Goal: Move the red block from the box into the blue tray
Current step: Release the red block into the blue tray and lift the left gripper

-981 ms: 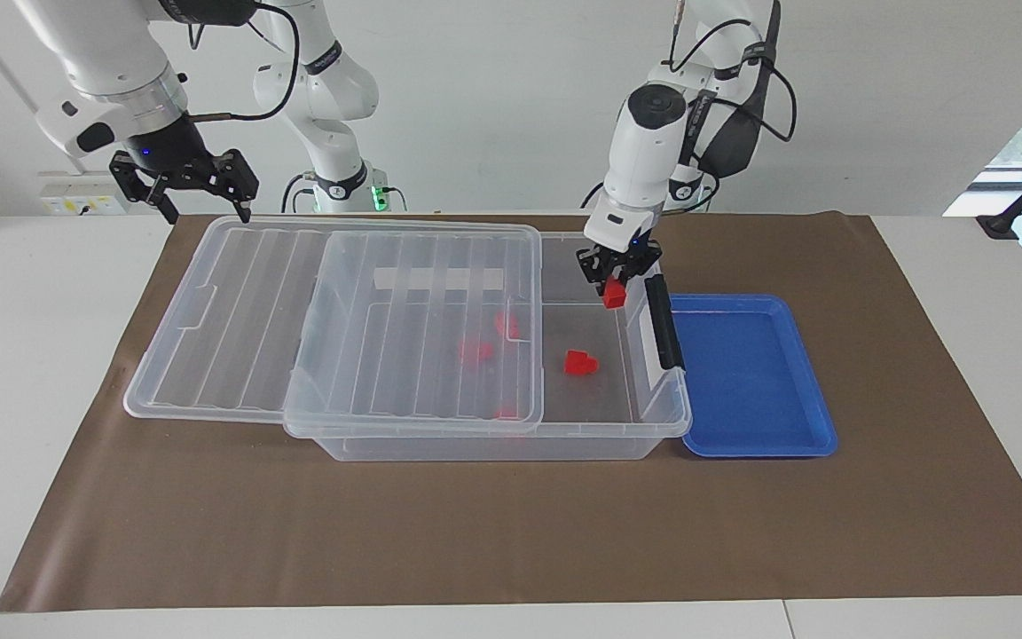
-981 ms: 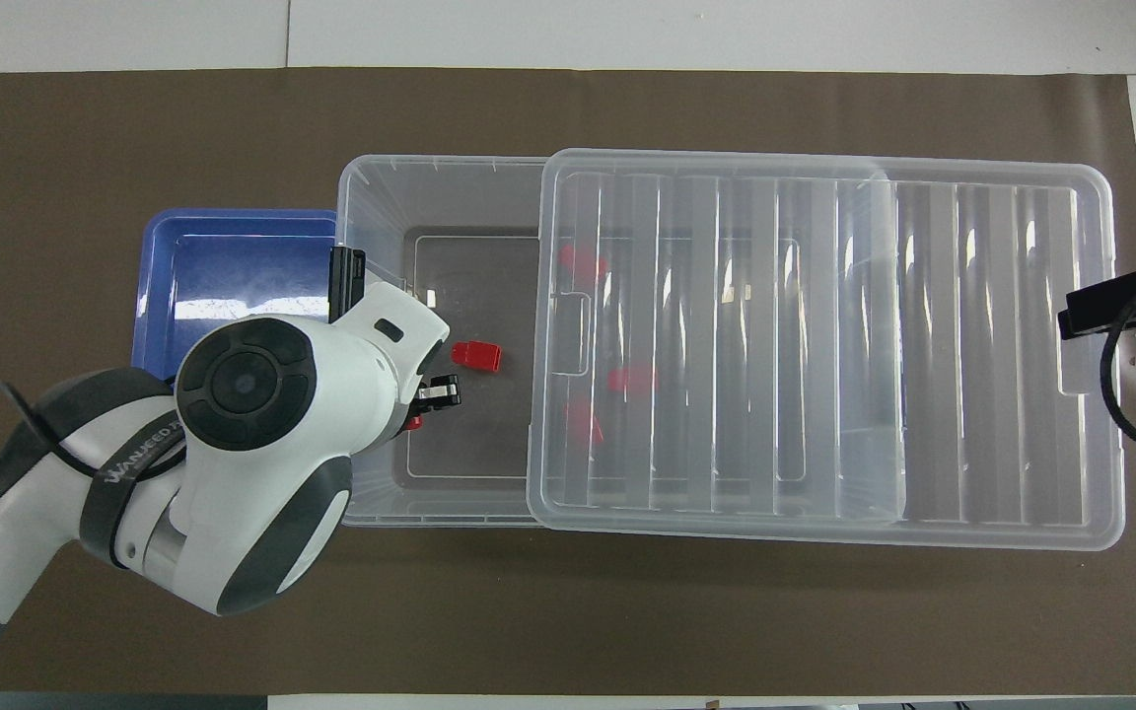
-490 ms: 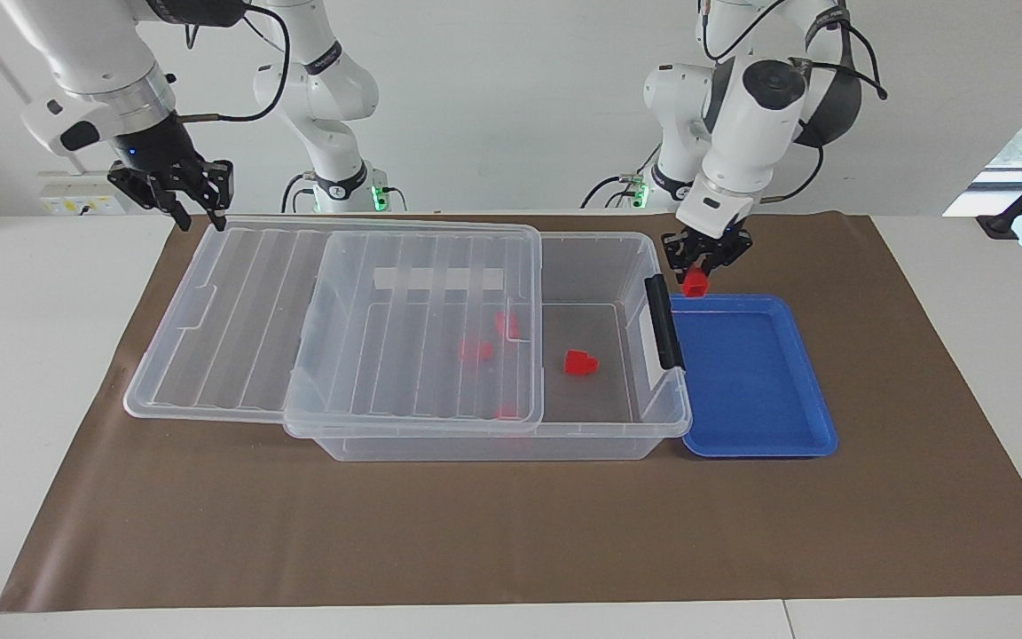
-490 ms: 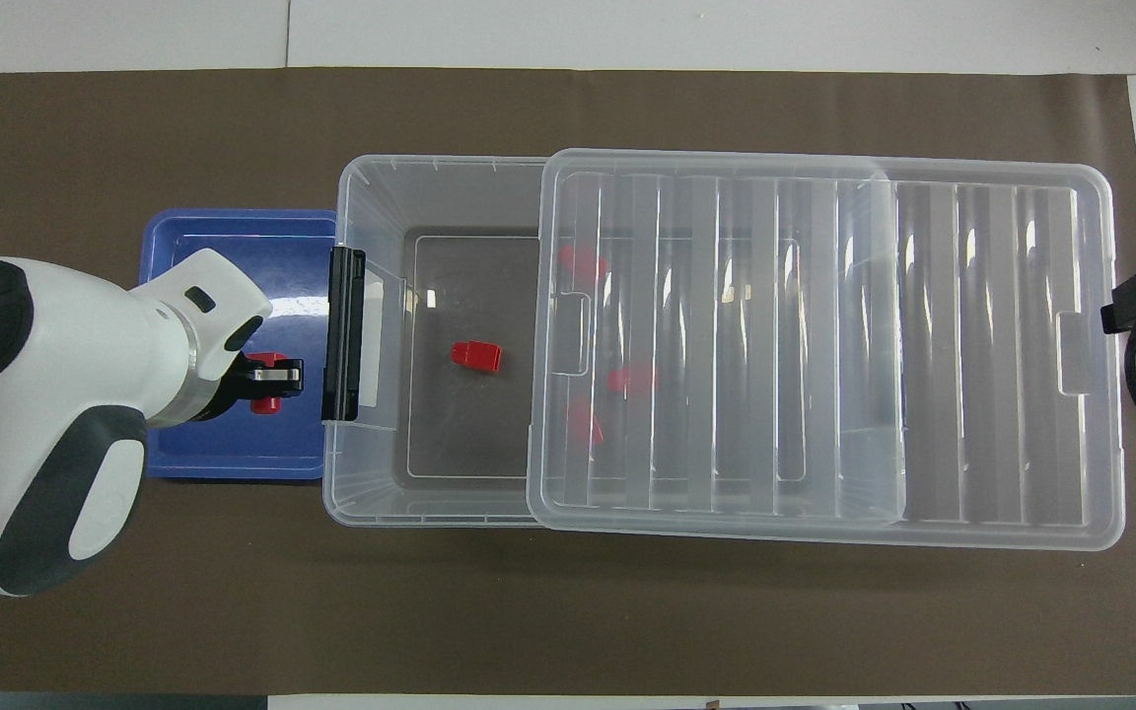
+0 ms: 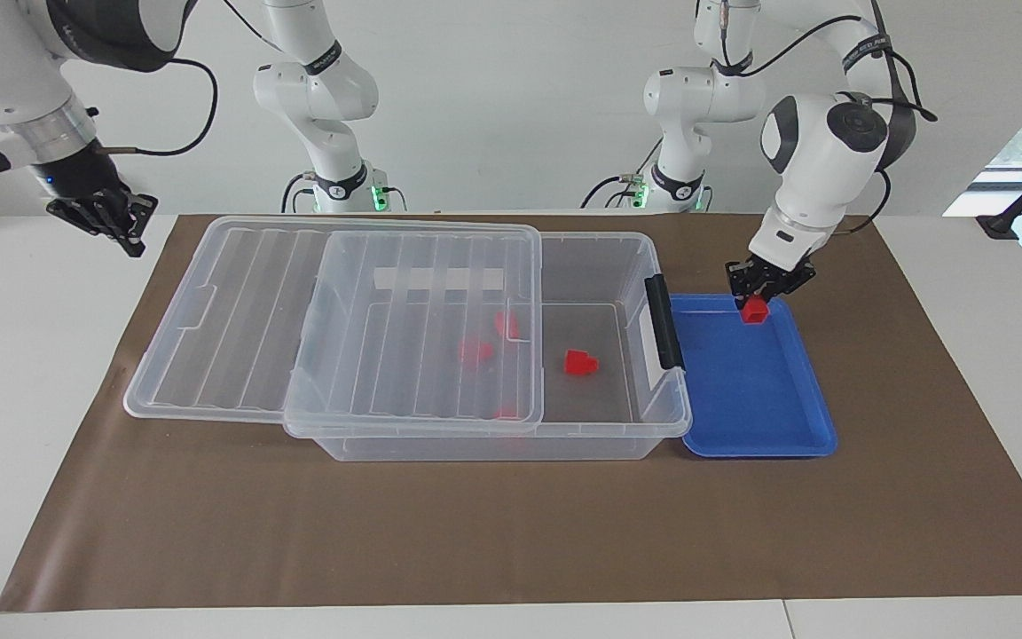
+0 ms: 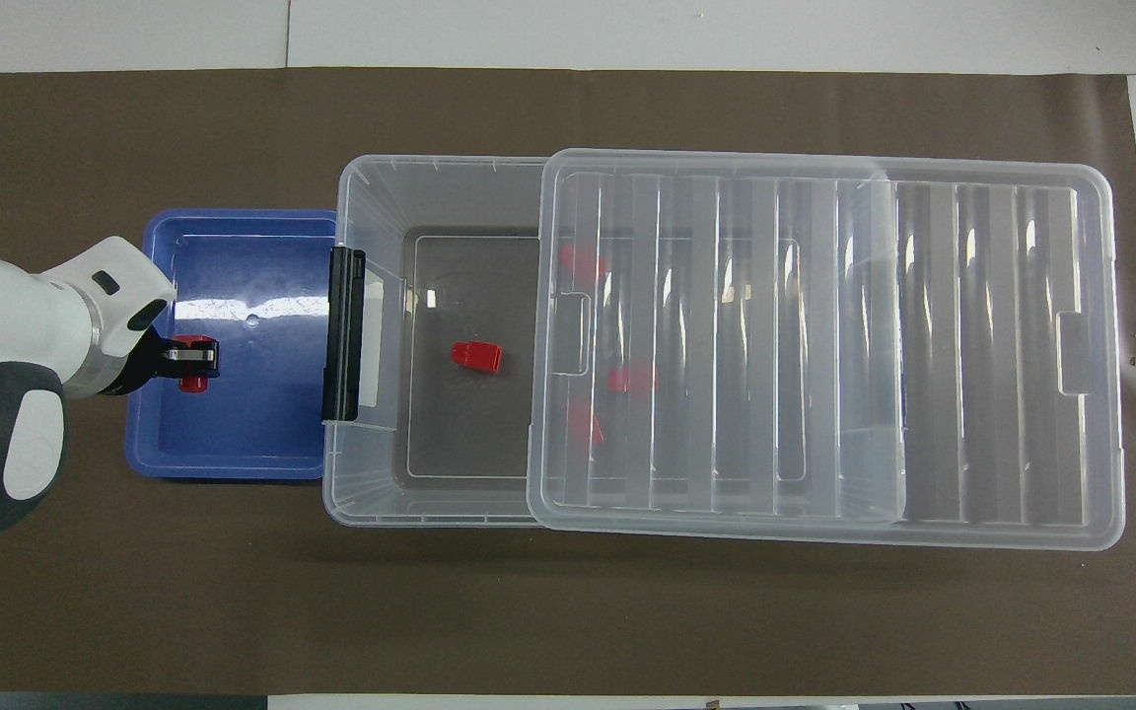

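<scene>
Left gripper [image 5: 761,288]: closed on the red block [image 5: 754,309], which hangs just below the fingertips.
Position of the block: in the air over the blue tray [image 5: 808,439], above the part of the tray nearer to the robots and toward the outer long rim, away from the box [image 5: 493,444].
Key relation: the block is directly under the fingers and the tray floor is directly under the block, so the coming move is probably only downward, then a release.
Gap to the floor: small in the facing view, but whether the block touches the floor cannot be told.
Long axis of the block: cannot be read with confidence; in the overhead view only a small red part [image 6: 192,383] shows beside the fingers.
Right gripper [image 5: 101,216]: fingers together, holding nothing, moving past the right arm's end of the lid [image 5: 236,311].
Nearer arm: the left one, clearly.
Other red pieces: one [image 5: 579,362] lies in the uncovered part of the box, others are under the lid.
</scene>
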{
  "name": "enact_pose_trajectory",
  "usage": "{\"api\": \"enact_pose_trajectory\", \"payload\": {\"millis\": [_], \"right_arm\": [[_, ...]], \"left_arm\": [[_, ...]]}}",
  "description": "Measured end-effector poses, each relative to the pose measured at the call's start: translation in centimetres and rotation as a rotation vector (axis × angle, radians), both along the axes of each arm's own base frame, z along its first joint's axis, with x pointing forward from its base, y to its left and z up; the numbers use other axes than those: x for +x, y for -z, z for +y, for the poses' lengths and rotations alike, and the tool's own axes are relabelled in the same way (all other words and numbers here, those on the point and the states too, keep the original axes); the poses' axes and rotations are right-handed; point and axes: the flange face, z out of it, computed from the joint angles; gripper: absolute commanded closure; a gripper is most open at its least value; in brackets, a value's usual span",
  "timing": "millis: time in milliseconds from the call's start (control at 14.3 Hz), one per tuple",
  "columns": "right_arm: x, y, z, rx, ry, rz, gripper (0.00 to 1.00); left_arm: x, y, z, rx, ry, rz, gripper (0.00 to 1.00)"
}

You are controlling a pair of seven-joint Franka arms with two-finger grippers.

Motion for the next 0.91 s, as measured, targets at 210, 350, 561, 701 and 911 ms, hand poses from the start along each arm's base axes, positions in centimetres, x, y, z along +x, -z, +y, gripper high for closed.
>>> {"api": "enact_pose_trajectory", "payload": {"millis": [210, 350, 561, 701, 911], "right_arm": [[0.6, 4.7, -0.4, 0.001, 0.006, 0.013, 1.0], [0.5, 6.3, -0.5, 0.003, 0.014, 0.026, 1.0], [0.0, 8.0, -1.2, 0.006, 0.027, 0.043, 1.0], [-0.2, 8.4, -1.6, -0.022, 0.021, 0.056, 1.0], [-0.4, 8.8, -2.7, -0.053, 0.017, 0.051, 1.0]], "left_arm": [[1.2, 3.9, 0.5, -0.003, -0.009, -0.008, 1.0], [1.9, 6.6, 0.6, -0.005, -0.011, -0.01, 1.0], [2.7, 9.1, 0.7, -0.007, -0.015, -0.014, 1.0], [2.9, 10.2, 0.7, -0.007, -0.015, -0.012, 1.0], [3.0, 11.0, 0.7, -0.01, -0.015, -0.029, 0.72]]}}
